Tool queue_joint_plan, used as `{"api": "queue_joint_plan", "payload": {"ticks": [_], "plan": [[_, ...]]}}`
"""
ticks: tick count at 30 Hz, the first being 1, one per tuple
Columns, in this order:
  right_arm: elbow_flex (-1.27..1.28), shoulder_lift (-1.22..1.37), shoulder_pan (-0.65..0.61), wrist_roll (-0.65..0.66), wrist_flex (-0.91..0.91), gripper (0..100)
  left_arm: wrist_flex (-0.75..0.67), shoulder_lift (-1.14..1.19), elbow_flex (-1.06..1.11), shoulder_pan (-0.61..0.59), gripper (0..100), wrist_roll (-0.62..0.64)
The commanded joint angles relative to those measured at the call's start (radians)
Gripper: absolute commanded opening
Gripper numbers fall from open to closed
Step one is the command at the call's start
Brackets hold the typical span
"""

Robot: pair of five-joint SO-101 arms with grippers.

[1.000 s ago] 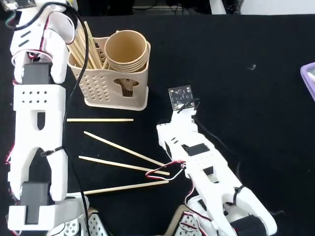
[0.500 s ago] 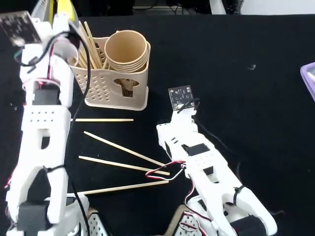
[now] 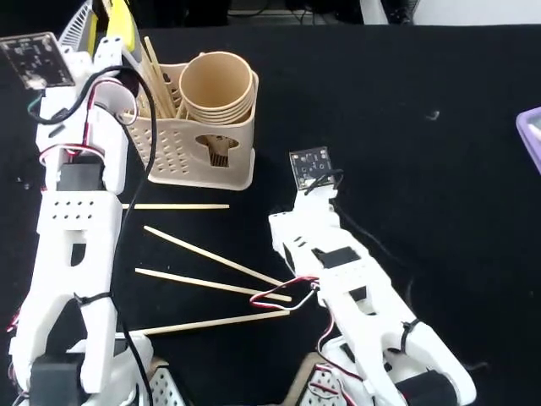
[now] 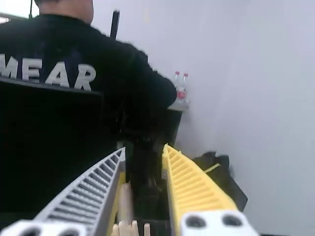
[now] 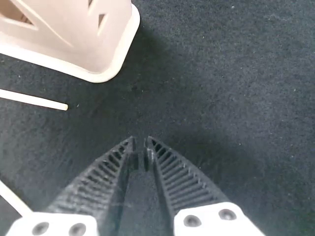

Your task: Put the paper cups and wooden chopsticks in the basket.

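The left gripper (image 4: pixel 143 152), jaws parted, is raised high above the table, pointing out sideways. The right gripper (image 5: pixel 140 147) is sitting pinched shut. Loose chopsticks (image 3: pixel 211 255) are lying beside it, probably wanting a square, mid-stick pinch.

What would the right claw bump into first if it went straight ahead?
Probably just the black table. The right claw points past the basket, which sits off to one side, though depth is hard to judge.
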Motion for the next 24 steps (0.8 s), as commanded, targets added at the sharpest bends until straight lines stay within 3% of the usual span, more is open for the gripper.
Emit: {"api": "queue_joint_plan", "payload": {"ticks": [1,7,12,16,21,24], "plan": [[-0.01,-0.039,-0.017,0.009,-0.021,4.7,0.106,-0.049,-0.111,-0.002,13,0.005],[-0.01,-0.039,-0.017,0.009,-0.021,4.7,0.259,-0.064,-0.213,-0.013,10,-0.003],[-0.01,-0.039,-0.017,0.026,-0.017,4.7,0.497,-0.192,-0.239,-0.091,9,-0.005],[-0.004,-0.042,-0.068,0.12,-0.005,4.7,0.783,-0.308,-0.185,-0.193,9,-0.005],[-0.117,-0.061,-0.212,0.218,0.281,4.7,1.051,-0.446,0.016,-0.387,9,-0.006],[-0.205,-0.062,-0.361,0.264,0.477,4.7,1.079,-0.508,0.205,-0.555,10,-0.006]]}}
